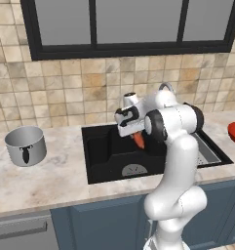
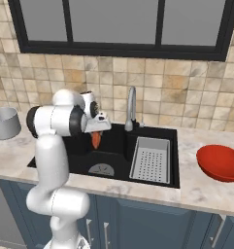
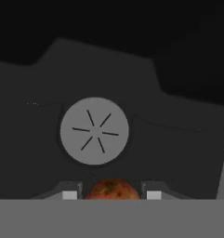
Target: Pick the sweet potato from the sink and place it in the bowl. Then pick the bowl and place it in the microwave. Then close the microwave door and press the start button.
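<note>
1. I see a marbled surface (image 2: 196, 187) under a tiled wall and a dark window.
2. Far left on it stands a grey pot (image 1: 25, 145).
3. Next comes the black sink (image 2: 116, 151) with its round drain (image 3: 94, 131).
4. Over the sink, my gripper (image 3: 112, 194) is clenched on the sweet potato (image 2: 95, 139), lifted clear of the sink floor.
5. A faucet (image 2: 131, 108) rises behind.
6. The red bowl (image 2: 220, 163) sits rightmost, well apart.

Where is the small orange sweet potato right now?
The small orange sweet potato hangs in the gripper, raised above the black rectangular sink, over the round drain, left of the curved silver faucet.
</note>
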You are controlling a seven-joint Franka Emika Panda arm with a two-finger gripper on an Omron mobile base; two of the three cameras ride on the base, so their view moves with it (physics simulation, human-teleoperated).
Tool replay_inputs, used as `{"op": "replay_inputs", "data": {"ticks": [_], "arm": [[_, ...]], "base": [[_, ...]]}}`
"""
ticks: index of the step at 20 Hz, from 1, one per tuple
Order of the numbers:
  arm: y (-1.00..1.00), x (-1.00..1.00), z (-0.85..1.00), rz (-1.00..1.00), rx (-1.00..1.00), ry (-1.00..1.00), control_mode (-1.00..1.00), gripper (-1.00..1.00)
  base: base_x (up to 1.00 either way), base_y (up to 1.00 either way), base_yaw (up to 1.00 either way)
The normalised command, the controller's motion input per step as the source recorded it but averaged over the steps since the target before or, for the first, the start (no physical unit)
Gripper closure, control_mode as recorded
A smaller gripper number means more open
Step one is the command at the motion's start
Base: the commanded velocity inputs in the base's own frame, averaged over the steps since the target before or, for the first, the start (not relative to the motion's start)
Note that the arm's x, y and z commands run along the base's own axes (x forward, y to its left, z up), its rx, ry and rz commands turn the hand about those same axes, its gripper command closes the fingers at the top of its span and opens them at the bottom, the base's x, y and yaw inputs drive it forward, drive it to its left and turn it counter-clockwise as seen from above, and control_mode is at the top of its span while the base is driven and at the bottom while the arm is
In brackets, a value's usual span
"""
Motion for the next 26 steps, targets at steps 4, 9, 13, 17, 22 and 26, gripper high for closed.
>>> {"op": "replay_inputs", "data": {"ticks": [4,9,13,17,22,26], "arm": [[0.00,-0.67,1.00,0.10,-0.02,-0.20,-1.00,1.00],[0.00,-0.43,1.00,0.06,0.00,-0.10,-1.00,1.00],[0.00,-0.44,1.00,0.00,0.00,-0.05,-1.00,1.00],[-0.18,-0.68,1.00,0.00,0.00,0.00,-1.00,1.00],[-0.75,-0.86,0.67,0.00,0.00,0.00,-1.00,1.00],[-1.00,-0.94,0.15,0.00,0.00,0.00,-1.00,1.00]], "base": [[0.00,0.00,0.00],[0.00,0.00,0.00],[0.00,0.00,0.00],[0.00,0.00,0.00],[0.00,0.00,0.00],[0.00,0.00,0.00]]}}
